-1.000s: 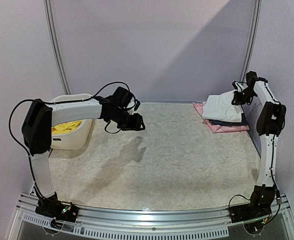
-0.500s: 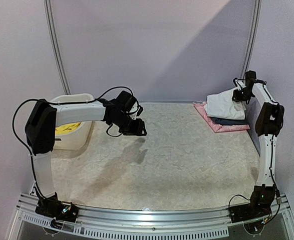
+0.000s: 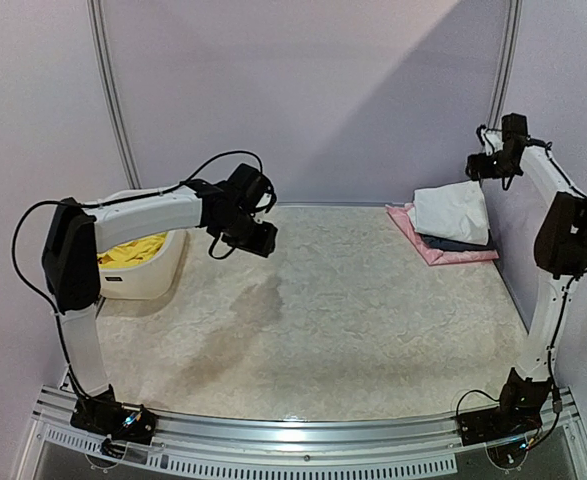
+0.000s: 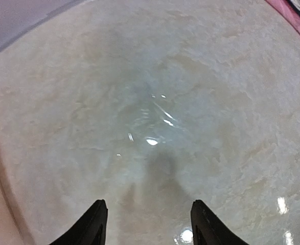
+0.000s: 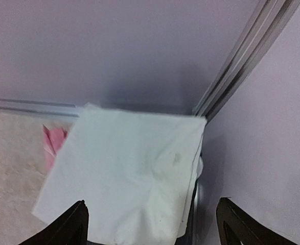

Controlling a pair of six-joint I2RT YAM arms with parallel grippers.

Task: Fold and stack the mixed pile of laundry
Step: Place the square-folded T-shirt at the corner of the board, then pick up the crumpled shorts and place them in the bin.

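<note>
Mottled cream table point(image 3: 353, 330), lilac walls point(image 3: 303, 100). Left gripper point(image 4: 148, 212) half-spread, empty; right gripper point(image 5: 152, 214) wide, empty, above folded white T-shirt point(image 5: 124, 163). Overhead alone shows yellow shorts point(image 3: 133, 248) in basket point(image 3: 153, 280).

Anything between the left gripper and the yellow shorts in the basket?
Yes. The shorts lie inside the white basket, so its right wall sits between them and the left gripper, which hangs open over the table beside it. The left arm also crosses above the basket.
</note>
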